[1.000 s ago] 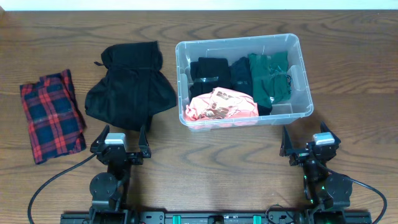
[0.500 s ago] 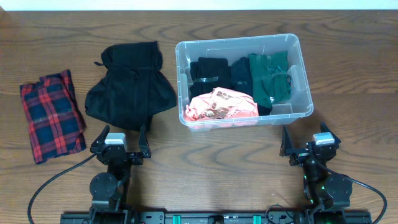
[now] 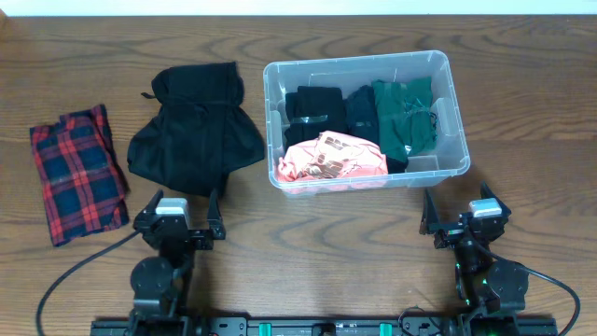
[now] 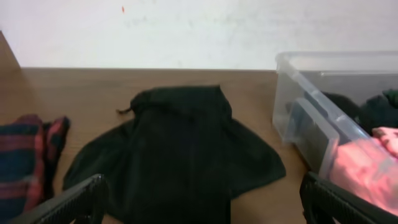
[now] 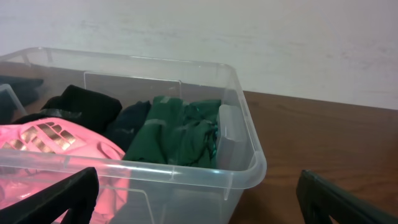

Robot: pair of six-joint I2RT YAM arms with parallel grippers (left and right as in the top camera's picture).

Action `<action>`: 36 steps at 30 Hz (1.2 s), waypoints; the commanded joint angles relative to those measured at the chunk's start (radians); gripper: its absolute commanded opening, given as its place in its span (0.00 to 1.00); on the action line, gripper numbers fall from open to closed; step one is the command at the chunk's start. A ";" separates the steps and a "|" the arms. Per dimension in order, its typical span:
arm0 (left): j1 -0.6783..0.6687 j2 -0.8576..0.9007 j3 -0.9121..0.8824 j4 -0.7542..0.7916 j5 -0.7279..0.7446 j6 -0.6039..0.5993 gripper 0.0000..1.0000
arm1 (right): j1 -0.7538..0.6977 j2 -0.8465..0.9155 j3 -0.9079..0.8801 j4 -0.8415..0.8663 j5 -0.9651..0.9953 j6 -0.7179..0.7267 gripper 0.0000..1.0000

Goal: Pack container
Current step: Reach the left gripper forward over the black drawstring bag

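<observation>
Left gripper open, empty, crumpled black fabric garment just ahead. Right gripper open, empty, large clear rectangular plastic container ahead-left.

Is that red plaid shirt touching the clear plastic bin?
Apart. The overhead view shows the plaid shirt at the far left, with the whole black garment lying between it and the clear bin.

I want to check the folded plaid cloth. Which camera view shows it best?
The overhead view: the whole plaid cloth shows, beside the black garment. The left wrist view shows only one end, cut by the frame. The right wrist view misses it.
</observation>
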 commanded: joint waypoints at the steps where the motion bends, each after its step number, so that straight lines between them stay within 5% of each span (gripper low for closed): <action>1: -0.004 0.098 0.229 -0.054 -0.012 0.003 0.98 | -0.006 0.000 -0.002 -0.005 0.010 -0.013 0.99; 9: -0.003 0.712 0.858 -0.548 -0.072 0.133 0.98 | -0.006 0.000 -0.002 -0.005 0.010 -0.013 0.99; 17: 0.024 1.252 1.451 -0.991 -0.086 0.138 0.98 | -0.006 0.000 -0.002 -0.005 0.010 -0.013 0.99; 21: 0.048 1.379 1.581 -0.977 -0.086 0.165 0.98 | -0.006 0.000 -0.002 -0.005 0.010 -0.013 0.99; 36: 0.216 1.629 1.585 -0.810 -0.057 0.231 0.98 | -0.006 0.000 -0.002 -0.005 0.010 -0.012 0.99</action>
